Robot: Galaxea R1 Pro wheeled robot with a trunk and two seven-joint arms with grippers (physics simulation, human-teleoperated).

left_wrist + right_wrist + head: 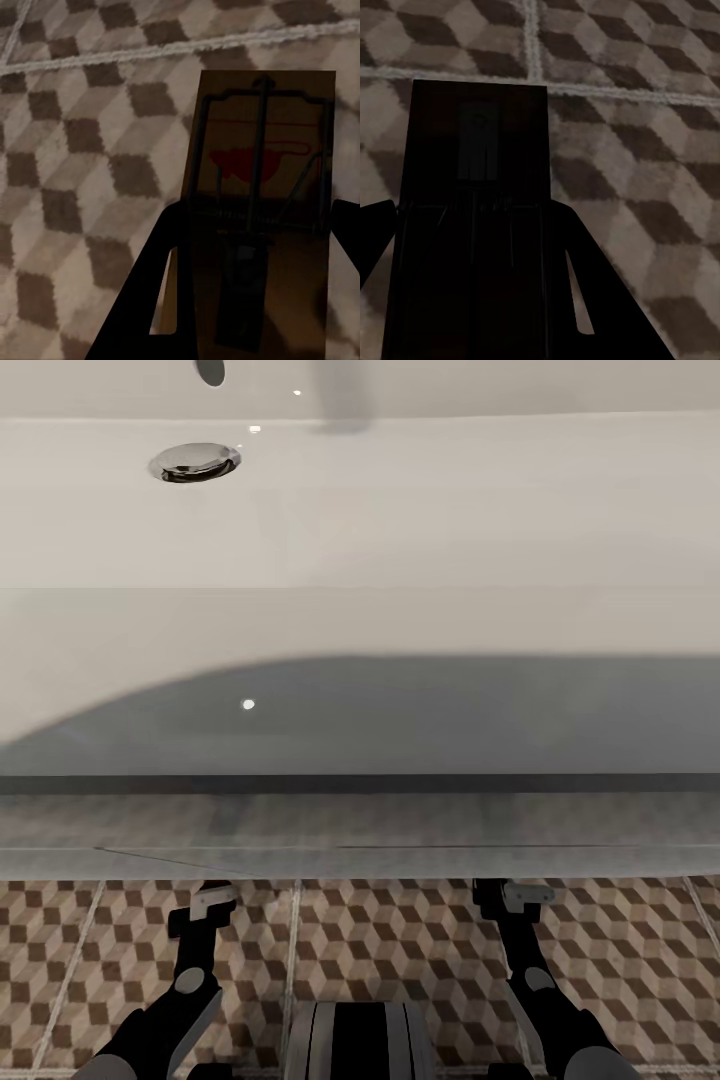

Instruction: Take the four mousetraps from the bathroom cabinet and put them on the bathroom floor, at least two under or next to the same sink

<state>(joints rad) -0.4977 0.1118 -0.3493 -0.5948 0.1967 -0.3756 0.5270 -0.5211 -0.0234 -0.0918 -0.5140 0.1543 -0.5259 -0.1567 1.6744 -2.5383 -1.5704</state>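
In the left wrist view, one mousetrap (262, 157), a dark-brown slab with a wire bar and a red mark, sits between the dark fingers (161, 285) of my left gripper (259, 217), which is shut on it just above the bathroom floor (75, 150). My right gripper (472, 214) is shut on a second mousetrap (476, 135), very dark in shadow, over the cube-patterned tiles (645, 150). From the head, the white sink (400, 510) with its chrome drain (195, 462) spans the view. Both arms (195, 945) (515, 930) reach under its front edge, which hides the fingertips.
The sink's front rim (360, 860) overhangs the floor (380, 940) close ahead of my trunk (360, 1040). Pale grout lines (172, 49) cross the tiles. Patterned floor lies open to either side of the arms.
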